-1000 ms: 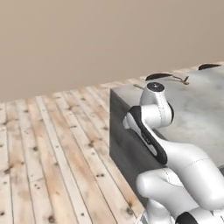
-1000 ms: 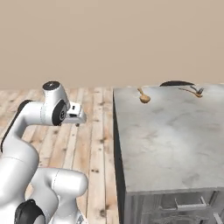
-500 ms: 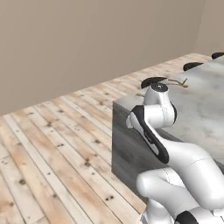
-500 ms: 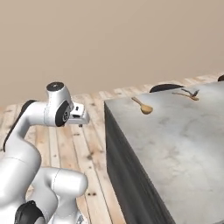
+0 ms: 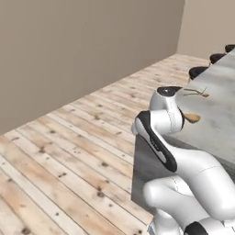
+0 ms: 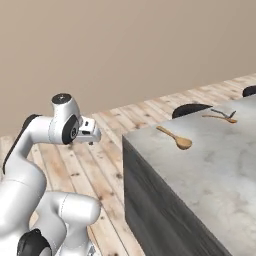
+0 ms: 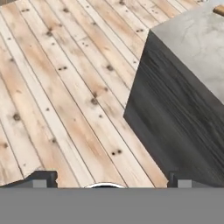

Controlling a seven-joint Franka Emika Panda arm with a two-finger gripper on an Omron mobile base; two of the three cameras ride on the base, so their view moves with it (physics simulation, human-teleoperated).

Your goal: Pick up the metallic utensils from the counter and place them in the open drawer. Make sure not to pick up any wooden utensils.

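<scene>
Pale veined marble forms the counter (image 6: 210,175), a long slab on dark cabinet sides above the plank floor (image 7: 57,87). The gripper (image 7: 111,183) hangs over the floor beside the counter's corner — fingers (image 7: 41,178) spread wide, holding nothing. A wooden spoon (image 6: 173,138) lies near the counter's edge; farther back, a grey fork (image 6: 223,114) crosses a second wooden utensil (image 6: 220,118).

Small grey fork (image 6: 223,114) flat on the marble counter (image 6: 210,165), beside a wooden utensil (image 6: 220,118).
</scene>
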